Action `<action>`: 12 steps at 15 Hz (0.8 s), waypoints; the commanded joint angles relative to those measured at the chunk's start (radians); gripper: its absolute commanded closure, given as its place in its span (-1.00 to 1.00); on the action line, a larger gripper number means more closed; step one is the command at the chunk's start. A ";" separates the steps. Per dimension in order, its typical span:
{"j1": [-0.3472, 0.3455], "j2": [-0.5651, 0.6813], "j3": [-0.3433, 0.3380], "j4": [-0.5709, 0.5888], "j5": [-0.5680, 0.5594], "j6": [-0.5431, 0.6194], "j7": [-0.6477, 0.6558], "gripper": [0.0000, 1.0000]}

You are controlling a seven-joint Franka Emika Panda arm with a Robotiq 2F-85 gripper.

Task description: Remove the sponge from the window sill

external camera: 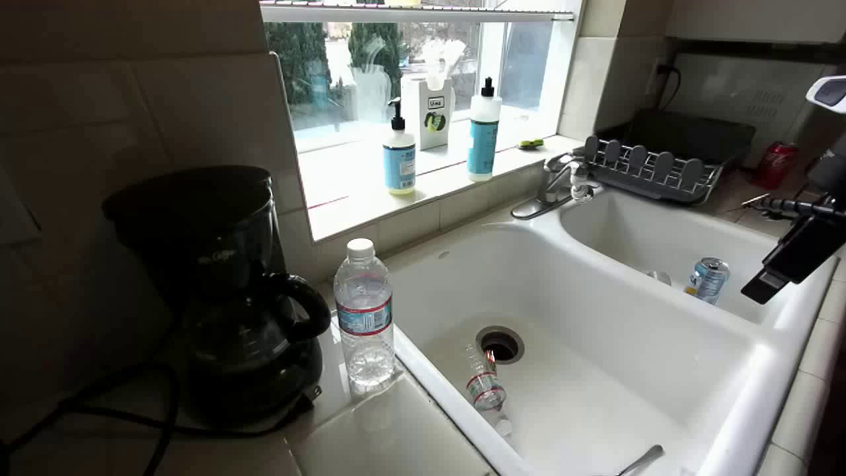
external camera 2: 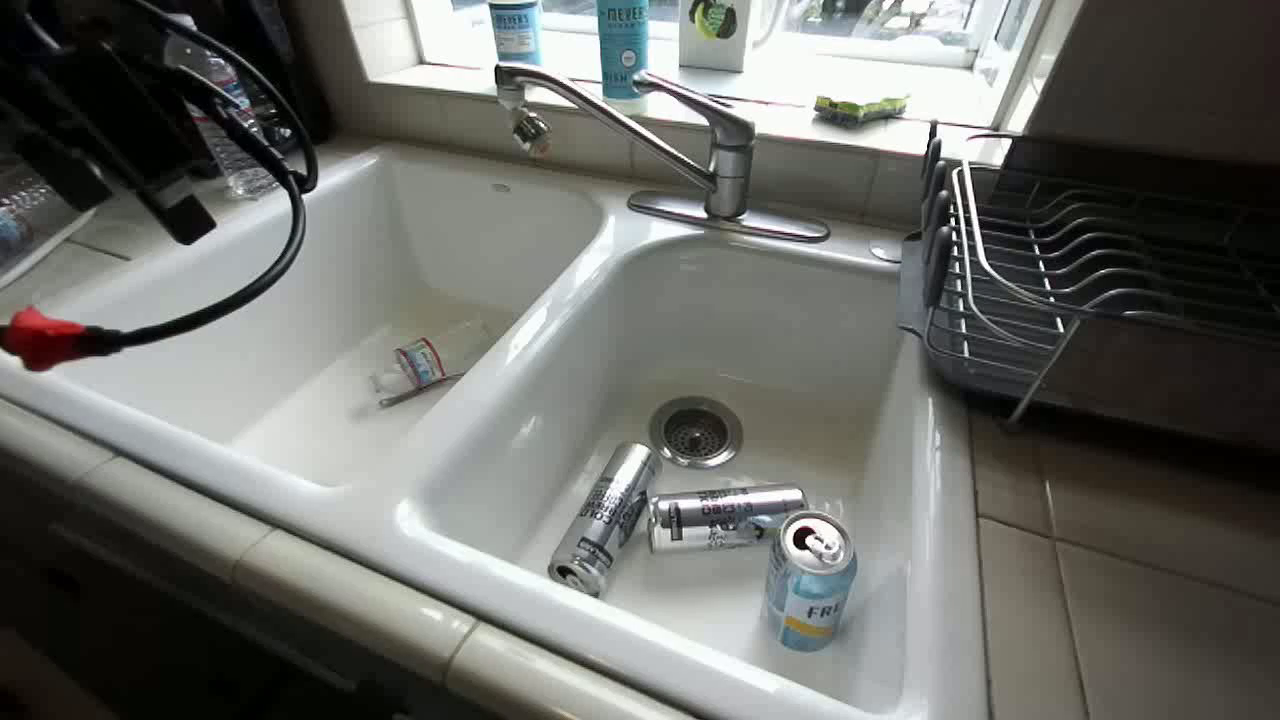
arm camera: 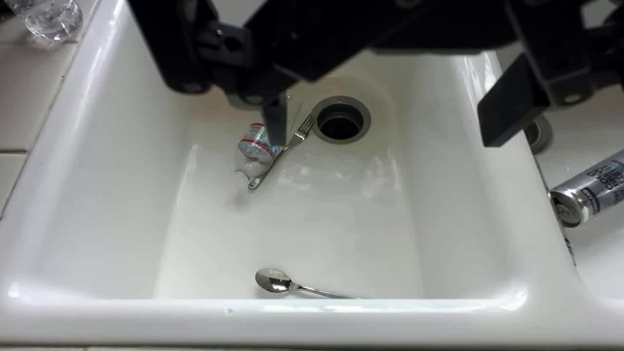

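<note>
The sponge (external camera: 531, 143) is a small yellow-green block on the pale window sill (external camera: 344, 215), at its end near the dish rack. It also shows in an exterior view (external camera 2: 860, 109), behind and to the side of the faucet base. The sponge is out of the wrist view. My gripper (arm camera: 390, 134) is open, with its fingers wide apart and nothing between them. It hangs above the sink basin that holds the bottle and cutlery, far from the sponge. A finger of it shows at the edge of both exterior views (external camera: 767, 284) (external camera 2: 185, 218).
Two soap bottles (external camera: 400, 162) (external camera: 484, 135) and a white box (external camera: 433, 132) stand on the sill. The faucet (external camera 2: 732, 160) rises in front of it. A dish rack (external camera 2: 1000, 290), cans (external camera 2: 812, 585), a fork (arm camera: 292, 141), a spoon (arm camera: 273, 280) and water bottles (external camera: 365, 317) are around.
</note>
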 commanded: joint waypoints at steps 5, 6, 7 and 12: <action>-0.040 0.013 -0.020 0.043 -0.013 0.006 0.014 -1.00; -0.057 0.016 -0.032 0.061 -0.018 0.006 0.014 -1.00; -0.072 0.019 -0.042 0.077 -0.022 0.004 0.014 -1.00; -0.183 0.087 -0.117 0.209 -0.058 0.029 0.002 -1.00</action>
